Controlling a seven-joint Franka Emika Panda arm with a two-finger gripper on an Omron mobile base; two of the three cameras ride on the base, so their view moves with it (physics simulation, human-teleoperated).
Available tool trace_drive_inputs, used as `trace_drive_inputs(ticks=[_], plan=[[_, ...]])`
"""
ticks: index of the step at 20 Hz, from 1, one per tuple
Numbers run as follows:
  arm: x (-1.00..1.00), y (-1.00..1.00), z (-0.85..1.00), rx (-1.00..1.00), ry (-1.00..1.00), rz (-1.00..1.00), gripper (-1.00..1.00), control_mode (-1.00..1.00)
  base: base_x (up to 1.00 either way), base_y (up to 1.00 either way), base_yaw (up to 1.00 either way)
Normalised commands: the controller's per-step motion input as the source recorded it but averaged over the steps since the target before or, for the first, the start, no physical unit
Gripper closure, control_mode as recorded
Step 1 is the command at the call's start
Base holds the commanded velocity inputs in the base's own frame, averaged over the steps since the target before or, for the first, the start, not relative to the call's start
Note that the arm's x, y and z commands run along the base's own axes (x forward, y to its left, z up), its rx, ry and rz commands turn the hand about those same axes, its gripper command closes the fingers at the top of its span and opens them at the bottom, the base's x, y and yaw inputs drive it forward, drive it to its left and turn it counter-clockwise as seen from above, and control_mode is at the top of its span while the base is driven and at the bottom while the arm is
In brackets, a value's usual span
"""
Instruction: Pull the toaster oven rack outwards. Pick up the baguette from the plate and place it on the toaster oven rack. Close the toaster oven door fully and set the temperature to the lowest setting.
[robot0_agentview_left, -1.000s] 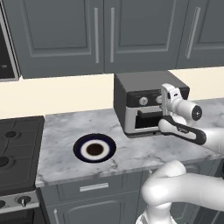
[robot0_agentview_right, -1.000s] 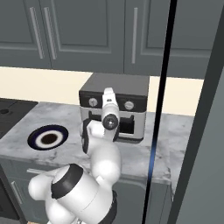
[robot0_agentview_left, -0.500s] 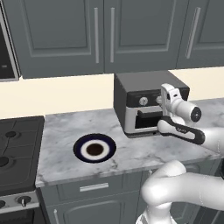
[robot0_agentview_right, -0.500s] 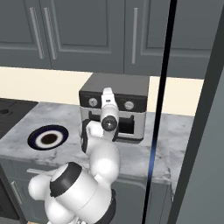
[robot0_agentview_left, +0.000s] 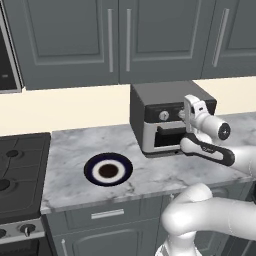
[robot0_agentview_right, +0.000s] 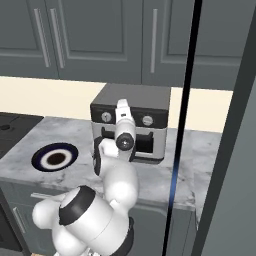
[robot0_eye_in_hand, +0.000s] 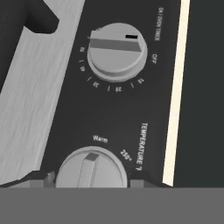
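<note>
Temperature knob (robot0_eye_in_hand: 91, 169): lay at bottom centre of your hand view, dead ahead of your gripper (robot0_agentview_left: 189, 107), pointer toward "Warm". Finger spread: cannot tell.

Even, soft rendered light throughout, no glare, faint shadows, sharp focus, slightly grainy close-up.

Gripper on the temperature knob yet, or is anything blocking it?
Probably yes. In the hand view the temperature knob sits right at the bottom edge, between the fingertips, pointer near Warm; nothing lies between. The timer knob is farther off. Contact itself can't be confirmed.
</note>
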Motion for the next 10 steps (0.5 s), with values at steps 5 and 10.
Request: trace_drive_inputs(ticks=[5,10], plan=[[0.0,-0.18,-0.47,0.02,-0.37,-0.03,1.0,-1.0,0.0,0.0,0.0],[-0.06,-0.13,-0.47,0.08,-0.46,-0.05,1.0,-1.0,0.0,0.0,0.0]])
